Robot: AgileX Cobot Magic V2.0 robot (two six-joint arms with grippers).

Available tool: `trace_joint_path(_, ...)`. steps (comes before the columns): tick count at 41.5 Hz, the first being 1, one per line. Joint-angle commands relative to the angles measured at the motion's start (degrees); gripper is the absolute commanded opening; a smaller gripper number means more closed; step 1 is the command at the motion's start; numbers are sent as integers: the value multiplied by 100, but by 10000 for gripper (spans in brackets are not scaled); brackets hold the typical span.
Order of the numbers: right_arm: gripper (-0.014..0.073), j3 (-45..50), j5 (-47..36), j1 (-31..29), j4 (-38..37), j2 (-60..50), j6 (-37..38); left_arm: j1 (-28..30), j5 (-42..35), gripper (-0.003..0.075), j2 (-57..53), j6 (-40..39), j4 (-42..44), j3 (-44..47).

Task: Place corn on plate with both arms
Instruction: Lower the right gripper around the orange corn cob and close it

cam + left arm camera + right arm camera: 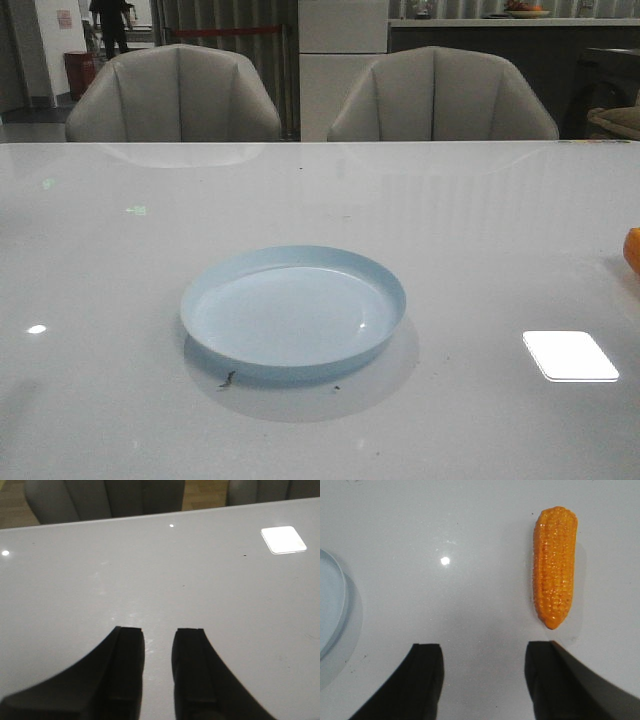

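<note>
The pale blue plate (293,313) sits empty in the middle of the white table; a piece of its rim (331,610) shows in the right wrist view. The orange corn (555,567) lies flat on the table, and only a sliver of it (633,250) shows at the right edge of the front view. My right gripper (484,647) is open and empty, with its fingertips still well above the table. My left gripper (159,632) is open with a narrow gap, empty, above bare table. Neither gripper shows in the front view.
Two grey chairs (175,95) (440,95) stand behind the table's far edge. Bright lamp reflections (570,355) lie on the glossy tabletop. Small dark specks (228,379) lie by the plate's near rim.
</note>
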Motion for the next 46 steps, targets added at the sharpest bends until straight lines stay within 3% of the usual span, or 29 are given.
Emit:
trace_joint_path(1, 477, -180, -310, -25, 10, -39, -32, 226, -864, 218, -497, -50, 33, 497)
trace_joint_path(10, 477, -180, -303, -25, 5, -26, -32, 485, -1999, 217, -1352, -53, -113, 2745)
trace_joint_path(16, 477, -236, -354, -25, -144, 64, -32, 485, -2084, 217, -1978, -53, -113, 3640)
trace_joint_path(29, 479, -2055, 973, -272, -431, 1262, -32, 485, -1341, 217, -2714, -53, -113, 3849)
trace_joint_path(36, 484, -3232, 1743, -480, -1241, 2142, -32, 485, -1141, 217, -2772, -53, -113, 3849)
trace_joint_path(41, 536, -3733, 2366, -499, -1710, 2715, -32, 485, -1096, 217, -2772, -53, -127, 3849)
trace_joint_path(46, 592, -3836, 2315, -499, -1710, 3231, -22, 485, -1096, 217, -2772, -53, -152, 3849)
